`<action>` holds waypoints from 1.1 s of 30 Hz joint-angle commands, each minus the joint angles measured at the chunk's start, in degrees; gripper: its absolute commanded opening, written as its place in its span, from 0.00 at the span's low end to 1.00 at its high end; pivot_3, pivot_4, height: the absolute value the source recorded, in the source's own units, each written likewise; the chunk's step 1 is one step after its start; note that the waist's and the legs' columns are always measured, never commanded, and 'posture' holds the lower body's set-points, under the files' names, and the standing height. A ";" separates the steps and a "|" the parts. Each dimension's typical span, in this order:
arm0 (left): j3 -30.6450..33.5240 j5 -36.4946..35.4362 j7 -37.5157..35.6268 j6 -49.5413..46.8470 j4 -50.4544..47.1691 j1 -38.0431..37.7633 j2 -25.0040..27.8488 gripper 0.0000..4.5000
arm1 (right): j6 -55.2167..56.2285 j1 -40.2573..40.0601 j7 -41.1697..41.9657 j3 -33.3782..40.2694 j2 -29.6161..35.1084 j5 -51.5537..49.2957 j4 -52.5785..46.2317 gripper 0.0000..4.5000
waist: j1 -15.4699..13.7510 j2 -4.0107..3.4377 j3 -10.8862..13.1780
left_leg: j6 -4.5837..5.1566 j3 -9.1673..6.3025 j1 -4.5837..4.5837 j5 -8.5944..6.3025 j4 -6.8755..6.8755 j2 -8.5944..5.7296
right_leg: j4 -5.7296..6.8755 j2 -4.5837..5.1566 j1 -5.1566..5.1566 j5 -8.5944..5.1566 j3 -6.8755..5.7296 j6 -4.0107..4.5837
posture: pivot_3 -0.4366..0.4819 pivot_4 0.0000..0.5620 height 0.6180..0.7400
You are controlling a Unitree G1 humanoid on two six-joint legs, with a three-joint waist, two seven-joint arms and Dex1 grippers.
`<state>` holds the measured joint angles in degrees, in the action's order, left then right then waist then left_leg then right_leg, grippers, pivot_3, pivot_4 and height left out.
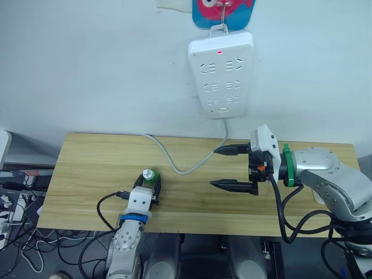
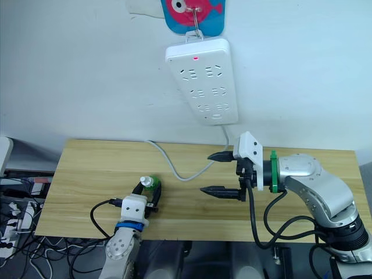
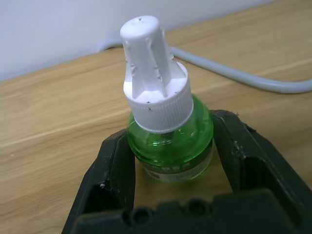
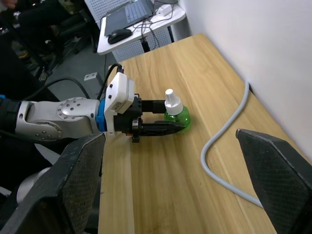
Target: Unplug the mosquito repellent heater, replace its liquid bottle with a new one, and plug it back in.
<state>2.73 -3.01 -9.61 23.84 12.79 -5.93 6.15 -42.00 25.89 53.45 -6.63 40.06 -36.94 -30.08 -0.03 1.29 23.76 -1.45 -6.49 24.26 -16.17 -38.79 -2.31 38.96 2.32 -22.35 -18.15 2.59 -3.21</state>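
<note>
While the left gripper (image 1: 149, 187) jaws clasp the green bottle (image 3: 169, 141), the right gripper's (image 1: 232, 167) wide jaws at three o'clock are well clear of it.

Long rectangular light-wood bench (image 1: 81, 174) set against white wall, grain running lengthwise. Small green translucent liquid bottle with white ribbed cap (image 3: 163, 129) stood upright on bench about midway between front and back edges, toward left half; label band seen low on its body. Grey power cable (image 1: 174, 163) laid across bench top in loose curve from back edge toward middle, then lifted off surface toward wall. Bottle and cable kept apart, cable lying behind bottle. Rest of bench top seen as bare wood except for white object at right, partly hidden by arm.
</note>
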 commanded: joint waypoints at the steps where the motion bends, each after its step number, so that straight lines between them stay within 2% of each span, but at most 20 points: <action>1: -1.20 1.41 -0.94 0.43 -1.68 -1.45 0.84 0.50 | 0.14 -0.67 -0.44 1.40 0.39 -1.13 -2.99 1.00 | 0.00 0.00 0.00 | -0.02 0.00 0.00 0.01 0.00 0.00 | -0.01 0.00 0.00 0.00 0.00 0.00 | 0.53 0.78 1.00; 4: -3.54 1.45 -3.87 -2.99 -8.74 -2.48 2.51 0.50 | 1.19 -1.27 -0.85 1.24 0.48 0.00 -2.86 1.00 | 0.00 0.00 0.00 | -0.14 -0.04 0.04 0.08 0.01 0.00 | -0.03 0.00 -0.01 0.00 0.00 0.00 | 0.53 0.76 1.00; 6: -6.08 0.13 -8.27 -7.70 -16.22 -3.02 5.18 0.50 | 2.56 -1.99 -0.43 1.13 0.85 0.98 -2.32 1.00 | -0.03 0.00 0.00 | -0.17 -0.08 0.10 0.09 0.01 0.00 | -0.04 0.01 -0.05 0.00 0.01 0.00 | 0.54 0.74 1.00; 9: -11.13 -4.57 -18.83 -20.33 -30.12 -1.86 13.16 0.50 | 4.66 -3.62 0.83 1.86 2.19 2.08 -1.73 1.00 | -0.31 -0.02 -0.01 | -0.30 -0.34 0.17 0.17 0.03 -0.01 | -0.04 0.01 -0.07 0.00 -0.08 0.00 | 0.54 0.72 1.00; 14: -13.42 -10.73 -27.27 -34.02 -37.96 4.58 20.36 0.50 | 5.22 -6.21 -0.59 1.87 2.02 2.15 -3.79 1.00 | -0.18 -0.05 -0.04 | -0.38 -0.40 0.19 0.22 0.04 -0.03 | -0.01 0.00 -0.06 0.00 -0.14 0.01 | 0.51 0.68 1.00; 18: -15.45 -14.63 -31.79 -39.98 -39.69 10.17 21.84 0.50 | 4.57 -8.39 -5.26 1.10 -0.40 2.81 -5.96 1.00 | 0.12 -0.05 -0.07 | -0.49 -0.47 0.20 0.28 0.06 -0.03 | -0.01 -0.03 -0.07 0.00 -0.23 0.01 | 0.49 0.64 1.00; 21: -17.24 -16.68 -38.04 -43.58 -35.23 19.25 22.42 0.50 | 3.93 -9.98 -10.46 -0.58 -3.60 4.37 -8.38 1.00 | 0.17 -0.07 -0.12 | -0.55 -0.49 0.21 0.31 0.04 -0.05 | 0.00 -0.02 -0.08 0.00 -0.30 0.01 | 0.44 0.63 1.00; 24: -17.70 -16.15 -40.76 -43.51 -31.65 23.99 22.47 0.50 | 3.29 -10.99 -14.00 -1.95 -5.29 6.41 -9.08 1.00 | 0.52 -0.09 -0.17 | -0.71 -0.57 0.23 0.41 0.03 -0.05 | 0.06 -0.04 -0.08 0.01 -0.40 0.03 | 0.42 0.62 1.00; 28: -18.42 -14.80 -43.04 -41.56 -28.45 26.71 22.16 0.50 | 3.56 -12.33 -17.73 -3.32 -7.43 8.81 -9.16 1.00 | 1.69 -0.08 -0.24 | -0.71 -0.55 0.23 0.42 0.02 -0.07 | 0.06 -0.04 -0.10 0.02 -0.49 0.03 | 0.40 0.61 1.00; 33: -18.49 -14.71 -43.89 -40.23 -27.73 26.46 21.31 0.50 | 2.22 -13.30 -21.06 -2.38 -10.48 7.98 -9.92 1.00 | 2.40 -0.08 -0.25 | -0.71 -0.49 0.29 0.42 0.02 -0.07 | 0.14 -0.04 -0.26 0.02 -0.50 0.03 | 0.37 0.61 1.00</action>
<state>-15.49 -17.60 -52.74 -18.15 -13.57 21.05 27.75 -39.63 13.28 33.39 -9.78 30.20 -28.26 -37.08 2.37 1.21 23.51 -2.15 -6.98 24.59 -15.75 -38.79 -2.37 39.12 2.28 -22.64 -18.12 2.10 -3.17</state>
